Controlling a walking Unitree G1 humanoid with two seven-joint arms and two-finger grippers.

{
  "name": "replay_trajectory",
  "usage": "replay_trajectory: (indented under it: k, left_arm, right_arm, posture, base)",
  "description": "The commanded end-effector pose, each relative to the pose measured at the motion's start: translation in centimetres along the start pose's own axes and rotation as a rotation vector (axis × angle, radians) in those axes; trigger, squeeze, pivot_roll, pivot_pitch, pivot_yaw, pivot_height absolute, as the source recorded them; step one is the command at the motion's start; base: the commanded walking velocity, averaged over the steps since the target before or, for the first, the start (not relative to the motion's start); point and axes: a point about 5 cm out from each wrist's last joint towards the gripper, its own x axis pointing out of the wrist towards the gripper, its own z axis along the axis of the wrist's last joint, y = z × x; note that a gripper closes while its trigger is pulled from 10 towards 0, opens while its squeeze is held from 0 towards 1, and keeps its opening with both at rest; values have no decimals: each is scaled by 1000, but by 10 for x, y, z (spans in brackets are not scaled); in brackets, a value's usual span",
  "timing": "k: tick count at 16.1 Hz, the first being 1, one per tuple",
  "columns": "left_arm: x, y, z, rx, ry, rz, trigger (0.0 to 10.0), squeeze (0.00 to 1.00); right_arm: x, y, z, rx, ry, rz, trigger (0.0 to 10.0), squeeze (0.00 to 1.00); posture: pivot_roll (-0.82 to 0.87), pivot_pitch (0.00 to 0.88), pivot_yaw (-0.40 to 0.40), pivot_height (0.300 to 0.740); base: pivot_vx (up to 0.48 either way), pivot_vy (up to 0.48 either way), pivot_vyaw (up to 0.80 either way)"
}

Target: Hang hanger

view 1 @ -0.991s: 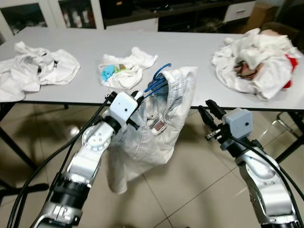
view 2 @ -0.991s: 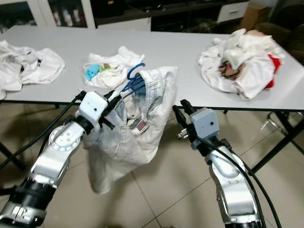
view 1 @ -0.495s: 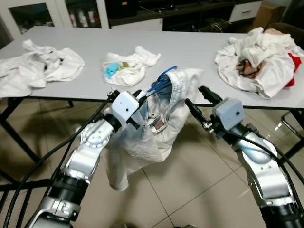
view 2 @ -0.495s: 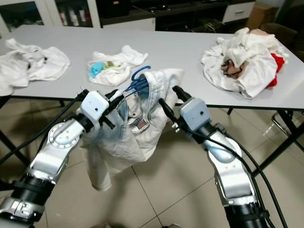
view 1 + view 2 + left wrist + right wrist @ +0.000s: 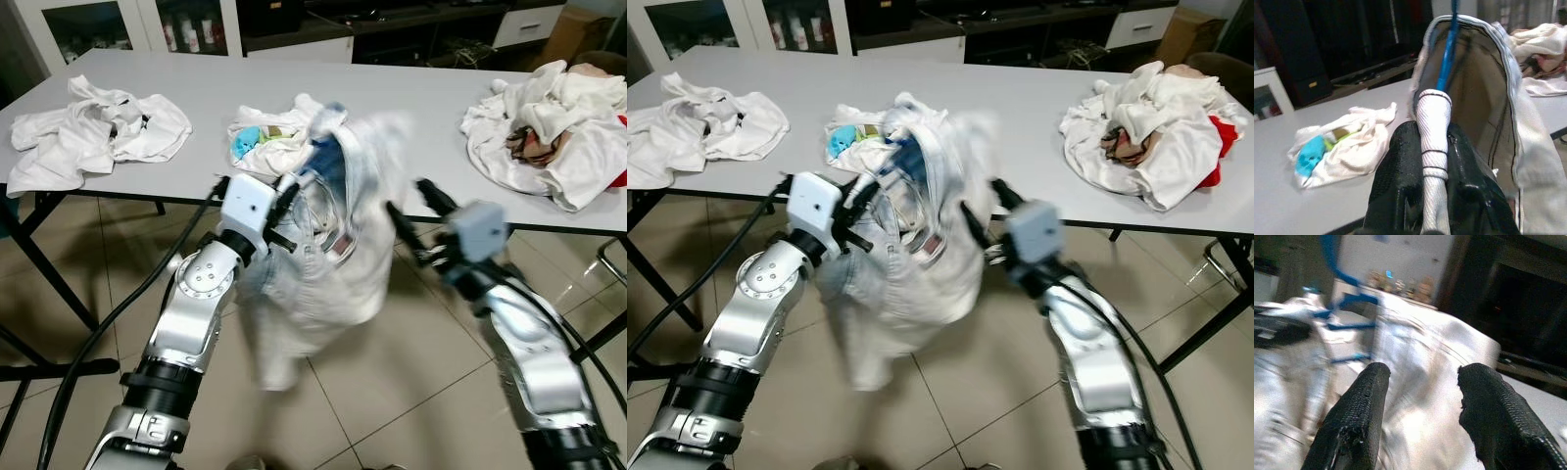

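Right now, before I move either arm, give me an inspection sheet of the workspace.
Surface: grey table, tiled floor below.
Job's things: blue hanger carrying pale jeans, held up at the table edge, blurred.
Clutter: white clothes on the left, small white bundle with something turquoise, clothes pile on the right.
Grippers: left gripper shut on the hanger; right gripper open, close to the jeans.
Cables: black cables along the left arm.
Surroundings: cabinets behind the table.

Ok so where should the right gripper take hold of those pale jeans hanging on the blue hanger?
Probably the waistband edge of the jeans facing the right gripper, coming from the robot's right: its fingers are open and that thick edge stands nearest.
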Motion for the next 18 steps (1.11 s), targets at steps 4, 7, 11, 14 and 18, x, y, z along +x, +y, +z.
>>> replay_trajectory:
  k: [4,7,11,14,18]
  left_arm:
    - [-3,4,8,-21,-42,43,10000,0]
    - [-3,-2,8,-69,-37,37,10000,0]
    - [-2,-5,9,-79,-46,54,10000,0]
    - [-1,-2,11,-67,-50,70,10000,0]
    - [17,14,56,0,-211,55,10000,0]
  right_arm:
    - [-10,-16,1,-16,26,0,10000,0]
    - [-8,-18,4,-24,23,18,10000,0]
    - [1,-7,8,-23,-9,65,10000,0]
    - [4,-2,12,-26,-33,89,10000,0]
    - [7,-2,14,12,-57,71,10000,0]
  posture:
    - [34,0,4,723]
    - [36,0,0,723]
    - [41,0,-2,723]
    - [41,0,-1,723]
    - [45,0,-5,723]
  base:
    - [0,0,0]
    - [0,0,0]
    - [0,0,0]
    - [0,0,0]
    - [0,0,173]
